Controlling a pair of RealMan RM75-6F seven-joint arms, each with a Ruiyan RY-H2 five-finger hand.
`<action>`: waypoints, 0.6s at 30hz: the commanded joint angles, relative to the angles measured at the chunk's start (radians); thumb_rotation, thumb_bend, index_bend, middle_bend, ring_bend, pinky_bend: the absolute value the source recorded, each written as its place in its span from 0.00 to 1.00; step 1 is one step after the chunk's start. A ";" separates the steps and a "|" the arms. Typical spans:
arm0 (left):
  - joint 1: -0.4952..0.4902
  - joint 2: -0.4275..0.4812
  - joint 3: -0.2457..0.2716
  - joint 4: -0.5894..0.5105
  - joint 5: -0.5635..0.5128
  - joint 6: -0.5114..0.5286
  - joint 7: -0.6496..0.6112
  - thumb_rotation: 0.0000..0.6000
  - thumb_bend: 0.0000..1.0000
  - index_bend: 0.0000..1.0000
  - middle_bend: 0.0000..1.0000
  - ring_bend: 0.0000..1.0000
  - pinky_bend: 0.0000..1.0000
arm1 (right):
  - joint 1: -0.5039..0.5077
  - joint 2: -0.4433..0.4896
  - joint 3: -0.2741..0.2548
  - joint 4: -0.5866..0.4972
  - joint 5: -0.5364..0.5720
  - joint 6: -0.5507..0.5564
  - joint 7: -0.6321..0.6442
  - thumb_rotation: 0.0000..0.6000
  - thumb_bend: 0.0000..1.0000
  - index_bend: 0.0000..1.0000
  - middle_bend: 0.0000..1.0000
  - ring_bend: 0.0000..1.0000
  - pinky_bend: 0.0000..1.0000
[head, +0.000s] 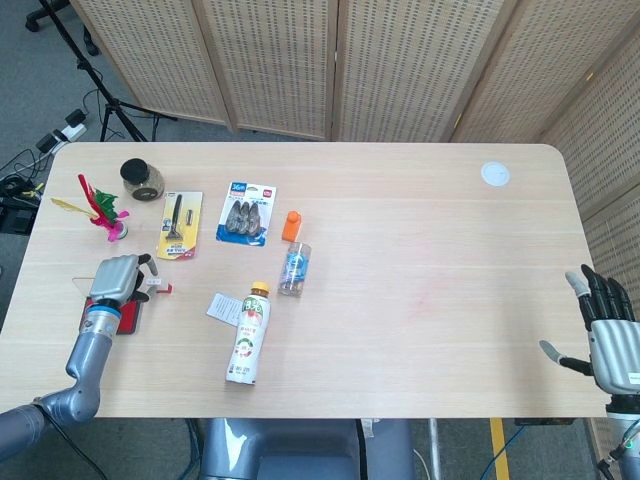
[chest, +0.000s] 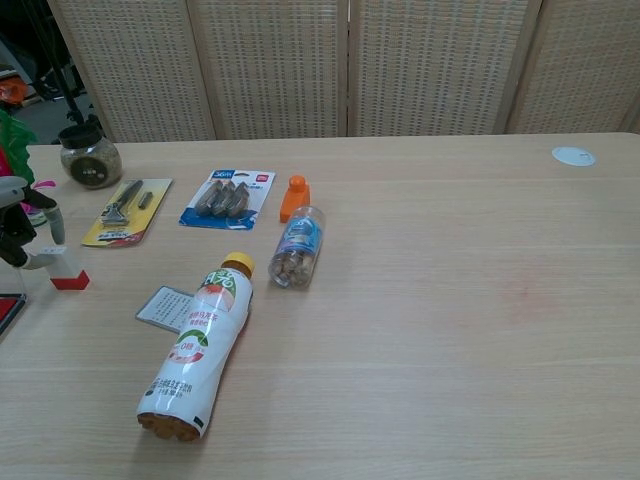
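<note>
At the table's left edge the left hand (head: 113, 277) curls its fingers (chest: 52, 222) about one small white block with a red base (chest: 68, 268), beside one flat red pad (head: 124, 317), while the right hand (head: 610, 335) hangs spread, holding nothing, off the right edge.

Head view overhead; chest view low, closer; shared table (head: 420, 240).

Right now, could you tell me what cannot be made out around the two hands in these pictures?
- Left hand: whether it touches the small red-based block; its fingers hide the contact in the head view, the chest view's edge crops it.
- Red pad: partly under the left hand.
- Right hand: absent from the chest view.
- Bottle label: too small.
</note>
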 joint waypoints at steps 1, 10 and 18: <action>0.001 -0.015 0.003 0.016 0.002 0.008 0.002 1.00 0.30 0.54 1.00 0.92 0.93 | 0.001 0.000 0.001 0.001 0.003 -0.002 0.001 1.00 0.00 0.00 0.00 0.00 0.00; 0.000 -0.029 0.003 0.029 0.000 0.006 0.003 1.00 0.35 0.59 1.00 0.92 0.93 | 0.002 0.001 0.001 0.003 0.006 -0.007 0.009 1.00 0.00 0.00 0.00 0.00 0.00; -0.003 0.003 -0.008 -0.029 0.010 0.025 0.013 1.00 0.37 0.61 1.00 0.92 0.93 | 0.002 0.003 0.001 0.003 0.007 -0.008 0.016 1.00 0.00 0.00 0.00 0.00 0.00</action>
